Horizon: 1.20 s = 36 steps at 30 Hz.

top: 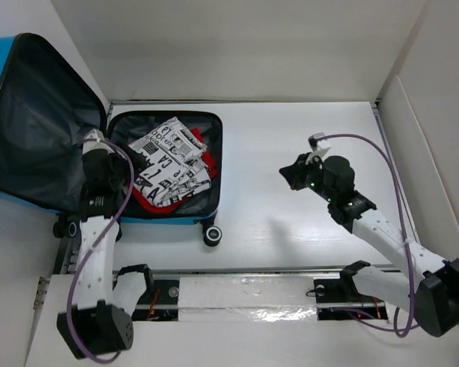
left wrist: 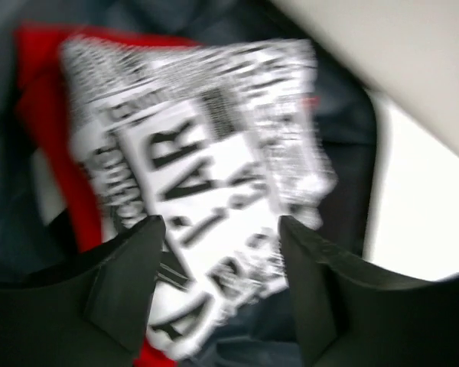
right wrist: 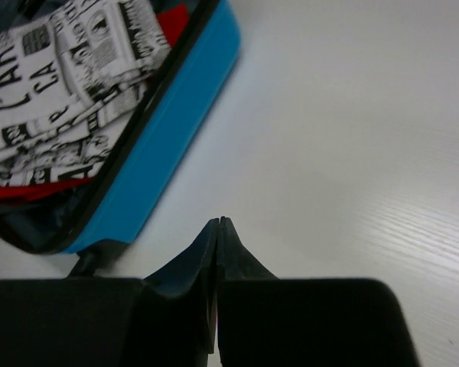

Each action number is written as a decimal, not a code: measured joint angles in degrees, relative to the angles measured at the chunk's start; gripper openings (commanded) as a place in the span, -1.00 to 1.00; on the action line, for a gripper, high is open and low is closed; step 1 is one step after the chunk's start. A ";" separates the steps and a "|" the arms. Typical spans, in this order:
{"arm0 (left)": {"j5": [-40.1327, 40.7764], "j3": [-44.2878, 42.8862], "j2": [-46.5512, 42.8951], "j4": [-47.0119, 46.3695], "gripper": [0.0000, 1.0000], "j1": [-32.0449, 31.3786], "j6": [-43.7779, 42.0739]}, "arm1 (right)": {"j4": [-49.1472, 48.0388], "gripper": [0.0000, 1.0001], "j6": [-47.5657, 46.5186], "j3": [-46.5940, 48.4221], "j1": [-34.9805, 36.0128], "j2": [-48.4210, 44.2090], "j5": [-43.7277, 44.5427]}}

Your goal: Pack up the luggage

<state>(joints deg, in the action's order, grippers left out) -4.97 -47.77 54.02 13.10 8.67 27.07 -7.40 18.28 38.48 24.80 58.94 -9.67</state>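
**Open suitcase at the table's left, one gripper over it**

The bright-blue hard-shell suitcase (top: pixel 38 130) lay open at the left end of the white table (top: pixel 291 252). Its lid was tipped up against the left wall and showed dark grey fabric lining. One black wheel (top: pixel 212 235) stuck out at the near right corner of the base. The lid's left edge was cut off by the overhead frame.

Inside the base sat a crumpled black-and-white newsprint-patterned cloth (top: pixel 172 157), soft and folded over itself. Red fabric (top: pixel 149 200) showed beneath it along the near and far edges. What sort of garments these were could not be made out.

The left gripper (left wrist: pixel 220 225) hung above the printed cloth with its dark, wedge-shaped fingers spread apart and nothing between them. Its wrist view was heavily blurred, so the lettering read only in fragments, and whether the fingertips touched the cloth could not be told.

The right gripper (right wrist: pixel 218 222) was over bare tabletop, well to the right of the suitcase. Its tapered fingers were pressed together to a point, holding nothing
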 measured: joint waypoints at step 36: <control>-0.13 -6.69 -24.39 -3.80 -0.36 -13.44 -0.24 | -4.92 -0.75 -6.69 25.97 26.38 28.87 3.98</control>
<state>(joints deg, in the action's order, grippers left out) -5.10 -54.46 29.63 9.30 -4.78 26.83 -12.32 11.60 64.45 51.18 87.81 -5.69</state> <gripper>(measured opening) 0.307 0.124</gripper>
